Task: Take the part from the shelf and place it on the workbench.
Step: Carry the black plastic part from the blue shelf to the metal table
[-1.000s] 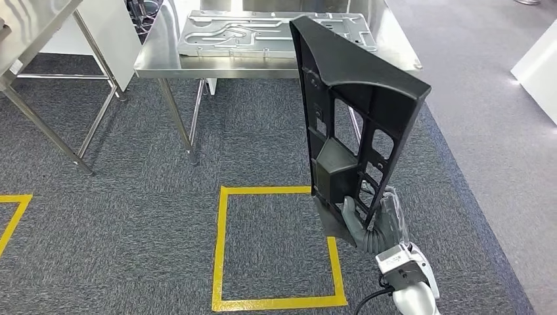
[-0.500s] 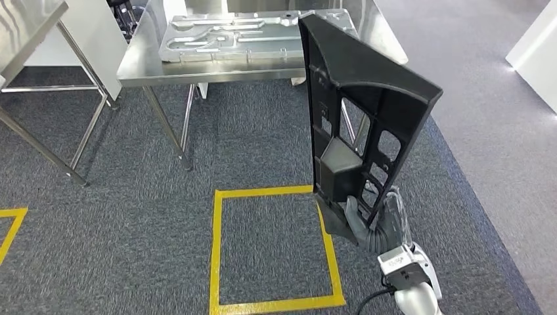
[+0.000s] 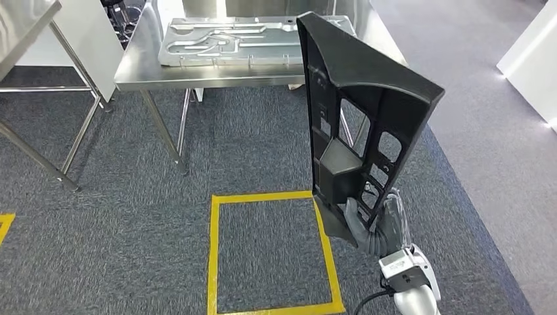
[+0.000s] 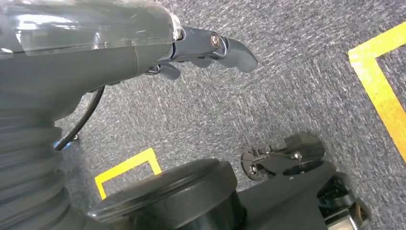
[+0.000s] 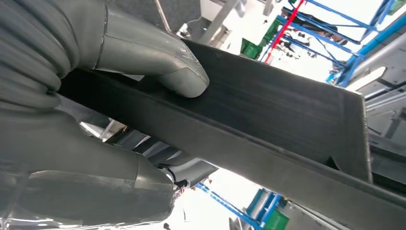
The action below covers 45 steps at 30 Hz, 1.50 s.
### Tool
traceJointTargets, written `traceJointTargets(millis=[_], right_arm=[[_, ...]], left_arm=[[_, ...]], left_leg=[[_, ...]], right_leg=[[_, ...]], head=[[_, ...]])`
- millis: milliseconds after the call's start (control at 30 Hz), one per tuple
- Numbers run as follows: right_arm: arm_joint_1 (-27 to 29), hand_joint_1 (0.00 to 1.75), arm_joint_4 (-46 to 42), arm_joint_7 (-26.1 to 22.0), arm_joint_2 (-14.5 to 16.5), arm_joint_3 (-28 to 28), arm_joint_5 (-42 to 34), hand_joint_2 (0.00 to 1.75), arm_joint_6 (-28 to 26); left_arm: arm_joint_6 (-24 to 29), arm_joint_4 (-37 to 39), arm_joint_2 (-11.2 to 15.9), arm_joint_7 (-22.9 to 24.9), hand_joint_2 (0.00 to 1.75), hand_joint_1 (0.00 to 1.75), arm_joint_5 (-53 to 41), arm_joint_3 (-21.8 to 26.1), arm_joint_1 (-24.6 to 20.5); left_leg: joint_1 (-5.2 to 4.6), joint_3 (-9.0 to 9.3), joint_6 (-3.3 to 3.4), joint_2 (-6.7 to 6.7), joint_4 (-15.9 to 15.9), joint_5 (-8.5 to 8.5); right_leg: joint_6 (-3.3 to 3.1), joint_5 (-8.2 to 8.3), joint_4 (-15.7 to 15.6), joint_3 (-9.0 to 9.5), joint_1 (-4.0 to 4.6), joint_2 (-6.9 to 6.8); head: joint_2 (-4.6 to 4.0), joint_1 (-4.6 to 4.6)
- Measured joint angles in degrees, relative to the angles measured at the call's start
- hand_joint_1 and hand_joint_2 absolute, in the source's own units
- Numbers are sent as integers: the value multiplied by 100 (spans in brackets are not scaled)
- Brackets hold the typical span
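A large black plastic part (image 3: 358, 111) with cut-outs and a boxy lump stands upright in front of me. My right hand (image 3: 374, 226) grips its lower edge. In the right wrist view the thumb (image 5: 158, 57) presses on the part's flat black edge (image 5: 268, 120). The steel workbench (image 3: 131, 72) stands ahead, beyond the part, with a silver stamped metal plate (image 3: 223, 39) lying on it. My left hand (image 4: 201, 45) hangs over the grey carpet, holding nothing, its fingers loosely apart.
A yellow tape square (image 3: 213, 249) marks the carpet just before the workbench. A second steel table (image 3: 26, 20) stands at the far left on thin legs. Something white (image 3: 532, 59) stands at the right edge, with bare carpet between.
The whole picture has shifted: the camera has moved, and the workbench now sits further left in the picture. The part stays upright in my right hand.
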Motion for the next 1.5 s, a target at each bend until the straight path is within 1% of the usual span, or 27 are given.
traceJointTargets(millis=[67,100,133,167,233,267,300,367,433,500,567,633,667,767,833,867,967,1000,1100,1133,1167,1200,1233,1300,1333,1433,1500], right_arm=[[9,175,6,-1,-2,3,0,175,-1],[19,175,10,-1,-3,4,0,175,-1],[25,175,13,-1,-3,5,0,175,-1],[27,175,15,-1,-4,7,0,175,-1],[26,175,16,-1,-5,9,0,175,-1],[24,175,20,0,-5,10,-2,175,-1],[23,175,23,2,-6,11,-3,175,0],[21,175,28,4,-8,14,-9,175,1],[16,175,28,4,-13,14,-14,175,-2],[3,175,28,4,-16,14,-15,175,-5],[2,175,28,3,-17,14,-14,175,-8],[14,175,30,3,-17,14,-10,175,-13],[17,175,31,3,-17,14,-7,175,-14],[16,175,39,1,-17,16,2,175,-17],[2,175,55,-2,-17,21,10,175,-15],[-11,175,61,-4,-17,25,16,175,-13],[-100,175,69,7,-17,34,50,175,-8],[-144,175,73,13,-17,36,64,175,-9],[-208,175,89,20,-17,46,90,175,-9],[-208,175,92,20,-17,50,93,175,-9],[-208,175,96,21,-17,52,97,175,-9],[-210,175,98,21,-17,55,100,175,-9],[-211,175,98,21,-17,58,102,175,-8],[-222,175,114,24,-17,67,107,175,0],[-228,175,123,30,-17,73,112,175,6],[-261,175,137,41,-19,92,131,175,23],[-285,175,138,42,-21,106,142,175,32]], left_arm=[[2,0,0,0,175,0,2,1,11],[2,0,0,0,175,0,3,1,18],[2,0,0,0,175,0,4,2,24],[2,0,0,0,175,0,4,2,28],[1,0,-2,0,175,0,2,3,41],[1,0,-2,0,175,0,2,3,44],[1,0,-2,0,175,0,2,3,46],[-4,0,-1,-5,175,0,-1,3,49],[-10,0,2,-18,175,0,-5,3,50],[-10,0,7,-32,175,0,-8,3,43],[-15,0,15,-50,175,0,-4,5,18],[-26,0,24,-60,175,0,-1,5,-20],[-34,0,26,-56,175,0,-1,5,-31],[-45,0,27,-33,175,0,16,8,-8],[-45,0,28,-27,175,0,41,13,-1],[-45,0,26,-27,175,0,49,14,-7],[-32,0,4,-39,175,0,45,15,-13],[-25,0,-3,-47,175,0,45,15,-14],[-10,0,-8,-70,175,0,48,15,-1],[-9,0,-9,-74,175,0,49,16,7],[-8,0,-10,-75,175,0,51,16,15],[-8,0,-10,-76,175,0,52,16,20],[-8,0,-11,-76,175,0,55,16,24],[-7,0,-12,-75,175,0,64,20,18],[-5,0,-12,-70,175,0,74,24,13],[0,0,-9,-41,175,0,115,38,7],[1,0,-8,-31,175,0,139,56,8]], left_leg=[[-4,44,17,5,1,-50],[-6,75,14,4,2,-82],[-6,120,7,1,4,-119],[-4,182,-3,-1,4,-163],[-1,325,-35,-2,-2,-265],[-3,375,-61,0,-6,-311],[-6,401,-95,8,-21,-353],[-17,454,-169,28,-28,-379],[-21,449,-219,36,124,-371],[-12,164,-247,26,659,-456],[-7,-311,-277,20,1375,-756],[-10,-610,-292,19,1654,-963],[-10,-631,-281,19,1524,-883],[-41,-489,-179,16,563,-81],[-86,-471,-107,10,240,177],[-98,-461,-83,7,210,143],[-55,-234,-9,-2,57,184],[-38,-154,7,-3,18,173],[-15,-46,24,-11,-10,77],[-6,3,13,-21,-10,28],[6,69,-6,-31,-9,-28],[21,156,-30,-40,-9,-92],[33,236,-61,-44,-13,-165],[38,377,-135,-45,-7,-306],[33,420,-175,-40,-21,-357],[28,492,-289,-29,32,-363],[42,311,-327,-26,452,-409]], right_leg=[[40,-274,739,-472,-21,-9],[52,-305,975,-664,-30,-14],[51,-220,1014,-761,-36,-20],[42,-14,815,-733,-40,-28],[5,492,59,-472,-36,-55],[-19,594,-257,-369,-16,-75],[-52,633,-432,-313,6,-90],[-129,562,-519,-285,35,-90],[-208,563,-563,-181,13,-69],[-275,509,-600,-61,5,-64],[-312,420,-605,32,20,-61],[-322,315,-605,160,36,-50],[-322,259,-605,241,44,-40],[-300,95,-606,449,67,-9],[-240,35,-598,483,61,7],[-200,36,-583,497,59,15],[-101,3,-379,480,53,4],[-69,-69,-150,354,43,-2],[35,-412,791,-356,-25,-14],[68,-456,927,-535,-51,-19],[96,-396,883,-623,-73,-26],[116,-213,656,-617,-92,-36],[126,105,285,-542,-107,-53],[87,603,-324,-418,-102,-90],[46,727,-470,-396,-91,-95],[-103,672,-527,-314,-81,-58],[-183,602,-565,-179,-81,-51]], head=[[0,0],[0,0],[0,0],[0,0],[0,0],[0,1],[0,1],[0,-1],[0,-2],[0,-2],[0,-4],[0,-4],[0,-4],[0,-2],[0,1],[0,1],[0,1],[0,2],[0,2],[0,2],[0,2],[0,2],[0,2],[0,3],[0,4],[0,4],[0,3]])
